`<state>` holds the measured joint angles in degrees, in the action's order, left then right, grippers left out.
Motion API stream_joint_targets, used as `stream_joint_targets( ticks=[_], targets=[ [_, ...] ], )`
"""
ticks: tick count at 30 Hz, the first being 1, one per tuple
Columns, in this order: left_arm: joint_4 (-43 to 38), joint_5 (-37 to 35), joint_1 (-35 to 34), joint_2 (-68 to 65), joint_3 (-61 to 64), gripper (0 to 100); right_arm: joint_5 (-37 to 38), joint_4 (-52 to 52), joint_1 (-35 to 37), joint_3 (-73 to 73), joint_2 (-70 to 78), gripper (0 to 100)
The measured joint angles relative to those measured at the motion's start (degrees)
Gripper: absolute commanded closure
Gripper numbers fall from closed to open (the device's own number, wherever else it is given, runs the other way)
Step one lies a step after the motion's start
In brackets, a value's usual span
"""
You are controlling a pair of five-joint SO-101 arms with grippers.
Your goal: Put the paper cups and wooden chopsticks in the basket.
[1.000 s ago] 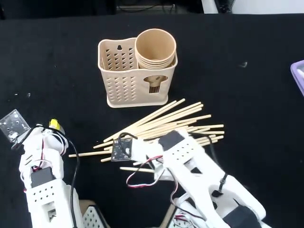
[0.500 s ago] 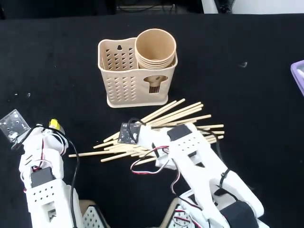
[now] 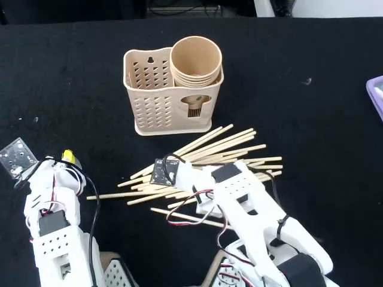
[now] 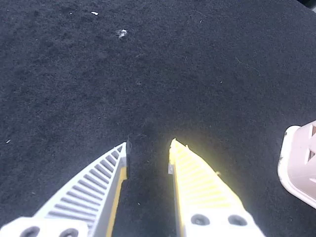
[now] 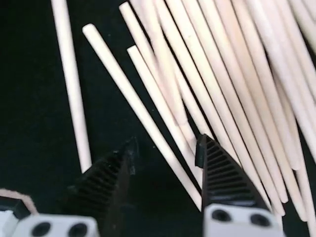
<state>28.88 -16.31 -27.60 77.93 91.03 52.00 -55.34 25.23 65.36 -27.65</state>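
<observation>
A beige perforated basket (image 3: 157, 101) stands at the back of the black table, with stacked paper cups (image 3: 195, 60) in its right compartment. Several wooden chopsticks (image 3: 221, 149) lie fanned out in front of it. My right arm (image 3: 239, 191) leans over the pile's middle. In the right wrist view my right gripper (image 5: 168, 146) is open just above the chopsticks (image 5: 222, 84), and one stick (image 5: 143, 116) runs between its black fingers. My left gripper (image 4: 148, 144) is open over bare cloth at the front left, holding nothing, near the basket's corner (image 4: 298, 160).
A purple object (image 3: 376, 95) pokes in at the table's right edge. One chopstick (image 3: 188, 218) lies apart in front of the pile. My left arm (image 3: 54, 221) stands at the front left. Bare black cloth surrounds the basket.
My right arm has shifted toward the basket over the pile's middle. Some loose chopsticks have moved a little. The left arm has kept still.
</observation>
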Motion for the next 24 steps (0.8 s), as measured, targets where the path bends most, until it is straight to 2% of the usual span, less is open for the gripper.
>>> stream_joint_targets(
  ticks=[8,14,24],
  targets=[
    [0.00,0.00,0.00,0.00,0.00,85,-0.09,-10.90,0.00,-4.31,0.00,80.1],
    [0.00,0.00,0.00,0.00,0.00,85,-0.09,-12.31,0.35,-5.54,0.00,80.1],
    [0.00,0.00,0.00,0.00,0.00,85,-0.35,-12.75,9.76,4.92,-13.63,80.1]
  ],
)
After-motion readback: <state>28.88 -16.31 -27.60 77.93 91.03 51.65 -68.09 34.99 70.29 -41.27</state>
